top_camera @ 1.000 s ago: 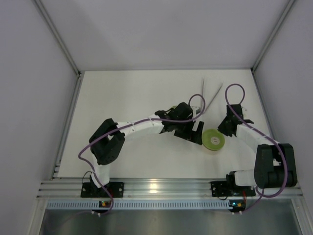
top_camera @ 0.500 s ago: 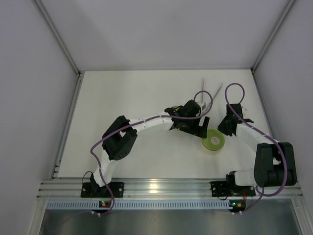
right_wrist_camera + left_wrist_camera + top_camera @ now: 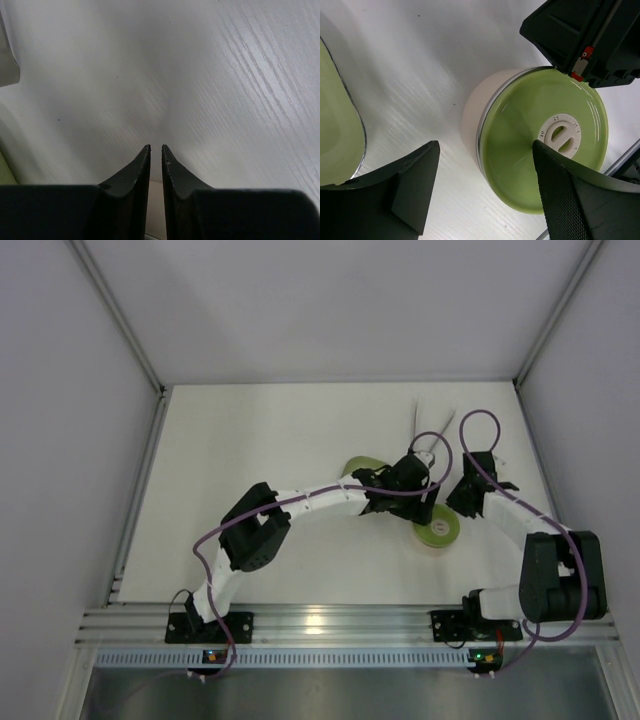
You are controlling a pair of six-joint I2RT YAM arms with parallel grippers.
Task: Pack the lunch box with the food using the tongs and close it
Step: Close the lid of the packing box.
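The lunch box (image 3: 472,117) is a beige round tub with the light-green lid (image 3: 530,150) lying on it; a strip of steel rim shows at the lid's left edge. In the top view the lunch box (image 3: 437,530) stands right of centre. My left gripper (image 3: 485,146) hovers over it, open, one finger over the lid and the other over bare table, holding nothing. My right gripper (image 3: 155,148) is shut and empty, just right of the tub (image 3: 463,504). The silver tongs (image 3: 417,425) lie behind both grippers. The food is out of view.
A light-green rounded-square dish (image 3: 360,468) lies left of the left gripper and shows at the left edge (image 3: 335,125) of the left wrist view. The right arm's black gripper body (image 3: 590,35) is close behind the tub. White walls enclose the table.
The left arm has swung right, off the green dish, and now hangs over the lunch box. Its jaws have narrowed somewhat. The right arm has not moved.
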